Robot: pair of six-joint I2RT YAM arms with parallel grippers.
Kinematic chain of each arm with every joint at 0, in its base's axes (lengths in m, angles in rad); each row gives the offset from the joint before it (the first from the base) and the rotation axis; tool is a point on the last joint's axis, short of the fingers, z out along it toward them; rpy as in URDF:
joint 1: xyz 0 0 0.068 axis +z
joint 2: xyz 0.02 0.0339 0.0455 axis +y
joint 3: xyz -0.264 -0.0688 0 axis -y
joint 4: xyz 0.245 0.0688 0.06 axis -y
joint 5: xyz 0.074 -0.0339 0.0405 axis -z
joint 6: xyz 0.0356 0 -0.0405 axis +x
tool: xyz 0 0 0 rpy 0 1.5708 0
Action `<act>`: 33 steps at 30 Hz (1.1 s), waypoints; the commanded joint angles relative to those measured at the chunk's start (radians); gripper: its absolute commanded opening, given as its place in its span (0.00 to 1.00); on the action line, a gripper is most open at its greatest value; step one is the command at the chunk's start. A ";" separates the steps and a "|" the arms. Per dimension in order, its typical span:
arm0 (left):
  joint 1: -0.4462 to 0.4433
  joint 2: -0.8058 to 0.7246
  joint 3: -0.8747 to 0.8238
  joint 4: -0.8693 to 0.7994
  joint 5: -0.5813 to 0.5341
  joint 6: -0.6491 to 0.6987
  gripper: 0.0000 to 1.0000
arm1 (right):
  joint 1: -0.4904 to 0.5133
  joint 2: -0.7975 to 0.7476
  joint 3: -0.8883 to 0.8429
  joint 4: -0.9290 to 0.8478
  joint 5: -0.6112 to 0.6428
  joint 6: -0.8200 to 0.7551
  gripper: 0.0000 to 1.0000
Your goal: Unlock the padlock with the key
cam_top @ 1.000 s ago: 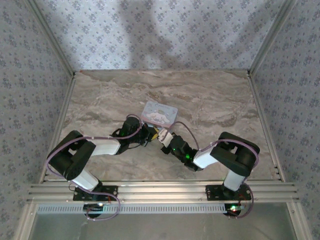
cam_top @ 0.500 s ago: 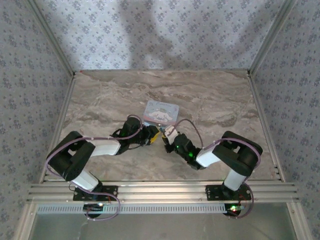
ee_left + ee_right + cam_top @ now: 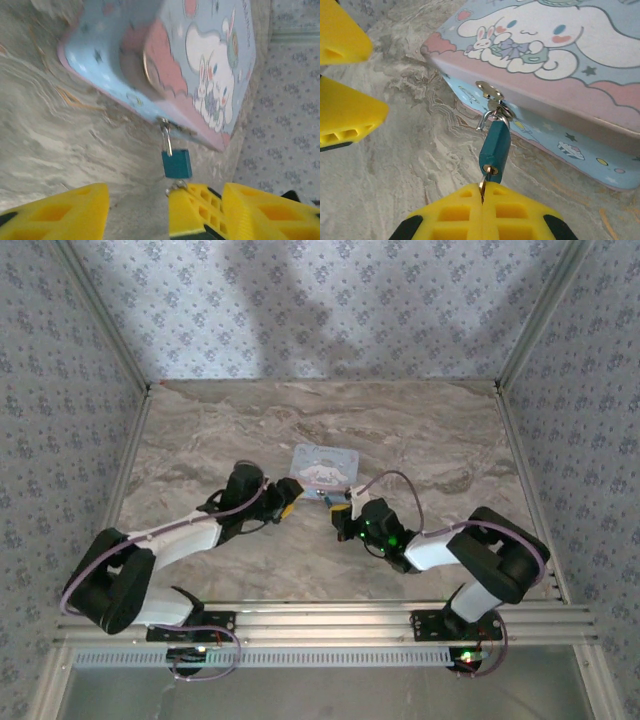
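The small teal padlock (image 3: 495,146) hangs from the hasp on the front of a pale-blue cartoon tin box (image 3: 555,60). One end of its silver shackle (image 3: 481,122) stands free of the body. My right gripper (image 3: 482,194) is shut on the brass key (image 3: 484,181), which sits in the keyhole. My left gripper (image 3: 165,200) is open and holds nothing, just short of the padlock (image 3: 176,163). Its yellow fingers (image 3: 345,117) lie to the padlock's left. From above, the left gripper (image 3: 287,504) and the right gripper (image 3: 339,508) flank the box's near edge.
The tin box (image 3: 322,463) lies near the middle of the marble table (image 3: 420,430). Patterned walls with metal frame rails (image 3: 128,455) close in the left, right and back. Both arm bases stand on the rail at the near edge.
My left gripper has opened and drawn back to the left of the padlock. The right gripper, still shut on the key, has turned and moved slightly to the right.
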 commanded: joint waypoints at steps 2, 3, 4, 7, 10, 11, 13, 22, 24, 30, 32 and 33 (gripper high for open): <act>0.059 -0.025 0.060 -0.146 -0.015 0.134 0.71 | -0.021 -0.013 -0.020 -0.040 -0.087 0.212 0.00; 0.072 -0.022 0.071 -0.162 -0.013 0.154 0.73 | -0.024 -0.010 -0.025 -0.040 -0.091 0.239 0.00; 0.081 -0.016 0.084 -0.170 -0.009 0.177 0.75 | -0.027 -0.010 -0.030 -0.035 -0.095 0.256 0.00; 0.108 0.015 0.138 -0.227 -0.009 0.250 0.80 | -0.035 -0.009 -0.045 -0.022 -0.102 0.320 0.00; 0.123 0.070 0.207 -0.279 -0.012 0.322 0.83 | -0.041 -0.006 -0.048 -0.015 -0.119 0.356 0.00; 0.126 0.095 0.236 -0.300 -0.015 0.346 0.84 | -0.043 -0.001 -0.049 -0.010 -0.125 0.369 0.00; 0.129 0.147 0.292 -0.333 -0.014 0.392 0.85 | -0.045 0.010 -0.051 0.010 -0.139 0.393 0.01; 0.126 0.356 0.492 -0.442 -0.044 0.522 0.87 | -0.059 0.068 -0.047 0.045 -0.187 0.446 0.02; 0.126 0.390 0.511 -0.437 -0.027 0.528 0.87 | -0.062 0.070 -0.049 0.038 -0.184 0.445 0.02; 0.126 0.434 0.519 -0.433 -0.031 0.531 0.88 | -0.074 0.065 -0.056 0.017 -0.189 0.437 0.05; 0.126 0.437 0.510 -0.435 -0.038 0.533 0.88 | -0.077 0.064 -0.056 0.006 -0.191 0.432 0.05; 0.126 0.436 0.506 -0.440 -0.047 0.535 0.88 | -0.079 0.062 -0.056 0.003 -0.192 0.429 0.06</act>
